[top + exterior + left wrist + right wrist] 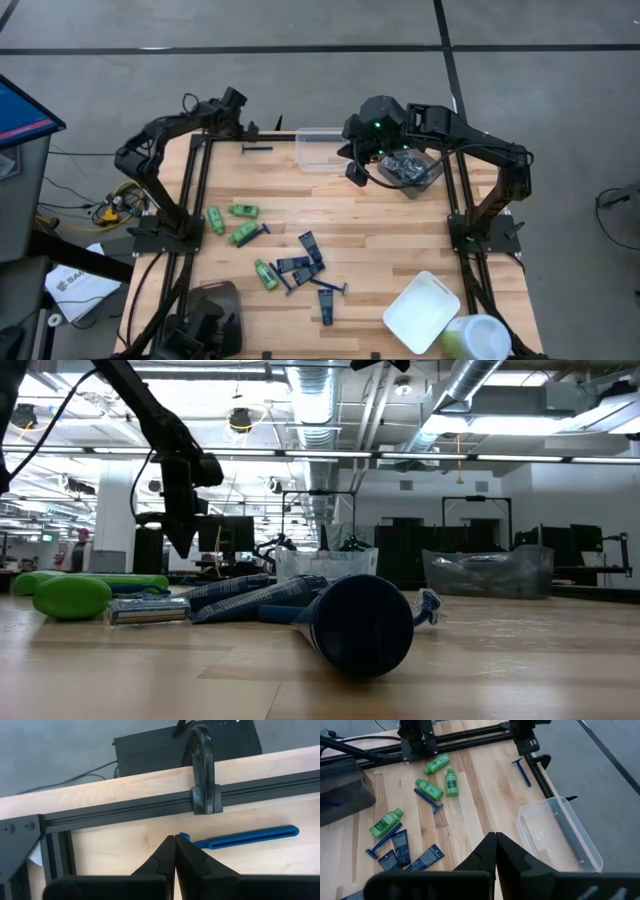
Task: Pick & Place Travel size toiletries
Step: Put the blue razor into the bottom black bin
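Toiletries, bright green mini bottles (244,233) and flat navy tubes (310,246), scattered mid-table, unsorted. Right gripper (356,172) clenched empty beside clear plastic tub (318,148), presumably the destination. Left gripper (175,851) clenched, parked at table edge.

1. Wooden table (380,215): green bottles (243,233), navy tubes (303,263), blue razors (332,287) near centre.
2. Far edge: clear tub (318,148), lone razor (257,149).
3. Near right corner: white tub (422,312).

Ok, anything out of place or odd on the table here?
One blue razor lies alone at the table's far edge by the left arm's frame, well apart from the toiletries scattered mid-table. The clear tub holds nothing. No spill or damage shows.
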Controlling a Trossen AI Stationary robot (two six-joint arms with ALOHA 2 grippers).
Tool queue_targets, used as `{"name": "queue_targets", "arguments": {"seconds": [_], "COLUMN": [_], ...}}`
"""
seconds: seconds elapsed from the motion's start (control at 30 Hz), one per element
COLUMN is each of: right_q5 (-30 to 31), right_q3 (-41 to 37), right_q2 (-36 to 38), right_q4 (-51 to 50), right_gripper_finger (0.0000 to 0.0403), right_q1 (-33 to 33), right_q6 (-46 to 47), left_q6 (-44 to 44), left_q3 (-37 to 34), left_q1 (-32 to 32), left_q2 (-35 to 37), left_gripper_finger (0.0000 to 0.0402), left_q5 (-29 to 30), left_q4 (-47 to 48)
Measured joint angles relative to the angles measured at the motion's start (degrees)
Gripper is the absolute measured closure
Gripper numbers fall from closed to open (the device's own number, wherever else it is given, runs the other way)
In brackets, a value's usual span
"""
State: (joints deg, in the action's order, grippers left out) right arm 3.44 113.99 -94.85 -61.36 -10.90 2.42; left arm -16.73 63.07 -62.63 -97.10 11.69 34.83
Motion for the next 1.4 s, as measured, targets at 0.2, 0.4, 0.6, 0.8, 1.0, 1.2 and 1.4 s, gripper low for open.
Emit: {"name": "queue_targets", "arguments": {"seconds": [0.2,0.4,0.6,0.8,1.0,1.2,1.4], "right_q5": [0.0,0.0,0.0,0.0,-0.01,0.0,0.0], "right_q3": [0.0,0.0,0.0,0.0,0.0,0.0,0.0], "right_q2": [-0.01,-0.01,0.0,0.0,0.0,-0.01,0.0], "right_q4": [0.56,0.54,0.54,0.56,0.56,0.56,0.56], "right_gripper_finger": [0.0403,0.0403,0.0403,0.0403,0.0403,0.0403,0.0403], "right_q1": [0.0,0.0,0.0,0.0,0.0,0.0,0.0], "right_q6": [0.0,-0.77,-1.27,-1.51,-1.51,-1.46,-1.36], "left_q6": [0.02,1.2,1.38,0.49,-0.04,-0.53,-1.84], "left_q3": [0.0,-0.04,-0.04,-0.04,-0.04,-0.04,-0.04], "left_q1": [0.12,-0.09,0.03,0.02,-1.57,-2.88,-2.59], "left_q2": [-0.7,-1.62,-1.62,-1.62,-2.0,-3.46,-6.31], "left_gripper_finger": [0.0401,0.0401,0.0401,0.0401,0.0401,0.0401,0.0401], "left_q5": [0.61,0.58,0.19,-1.72,-5.17,-6.32,-8.23], "left_q4": [0.39,0.3,-0.95,-3.53,-4.1,-3.24,-2.1]}}
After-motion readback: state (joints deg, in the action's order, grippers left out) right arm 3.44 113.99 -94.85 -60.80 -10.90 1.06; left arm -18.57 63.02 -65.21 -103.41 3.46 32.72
